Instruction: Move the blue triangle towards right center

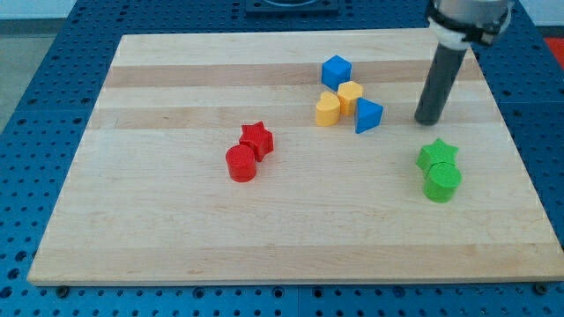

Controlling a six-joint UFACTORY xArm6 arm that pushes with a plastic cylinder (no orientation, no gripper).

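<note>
Wooden board [176, 246] on a blue pegboard table [35, 53]. Going from the view's left to right, all placed vs my tip [428, 121]:

Red cylinder [240, 164] & red star [257, 139]: far to the view's left of my tip, a bit lower in view; the two touch, star up-right of the cyl.

Yellow heart-ish block [328, 109] & yellow hexagon-ish block [351, 95]: left of tip, roughly level w/ it or slightly higher; they touch each other.

Blue cube-like block [336, 70]: left of tip & higher in view, just above the yellow pair.

Blue triangle [367, 115]: task block. Just to the tip's left at approx the same height in view, w/ a clear gap of bare board between, not touching. It sits against the yellow hexagon's lower right.

My tip: rod comes down from the view's top right, lower end on the board. No claw on this rig, just a plain rod, so nothing opens or closes & nothing is held. Tip touches no block.

Green star [438, 155] & green cylinder [442, 183]: below the tip, a shade to its right; star nearer, cyl under it, touching.
</note>
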